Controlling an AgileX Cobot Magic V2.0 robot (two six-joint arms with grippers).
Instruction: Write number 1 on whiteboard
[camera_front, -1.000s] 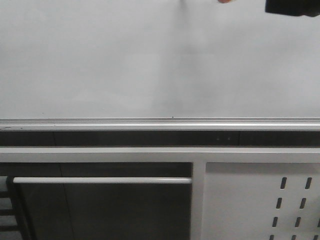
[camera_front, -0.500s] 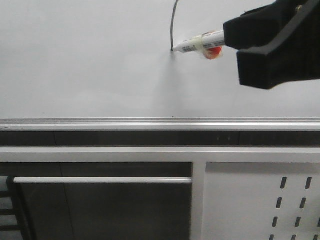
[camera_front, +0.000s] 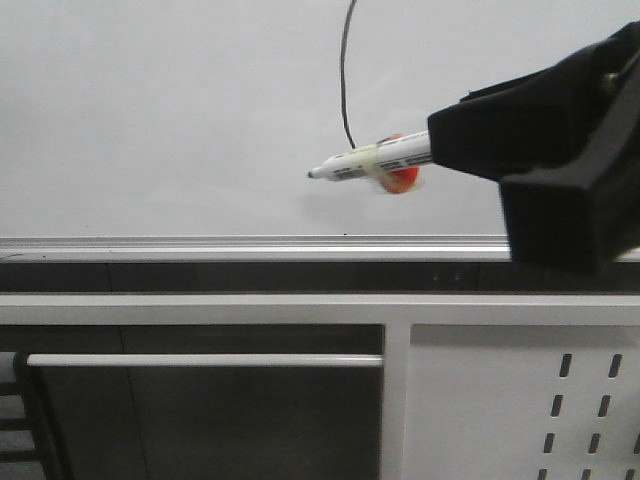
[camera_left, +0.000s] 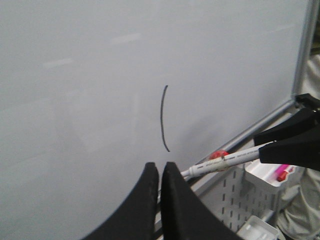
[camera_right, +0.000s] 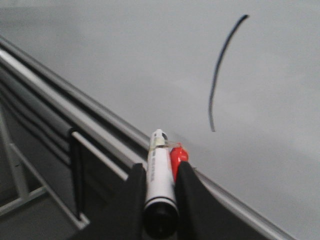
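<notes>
In your front view, the black right gripper clamps a white black-tipped marker pen just below the thin black curved number 1 stroke on the glossy pale grey whiteboard. Your left wrist view shows the left gripper pinched together, empty. Your right wrist view shows the tip clear of the stroke.
</notes>
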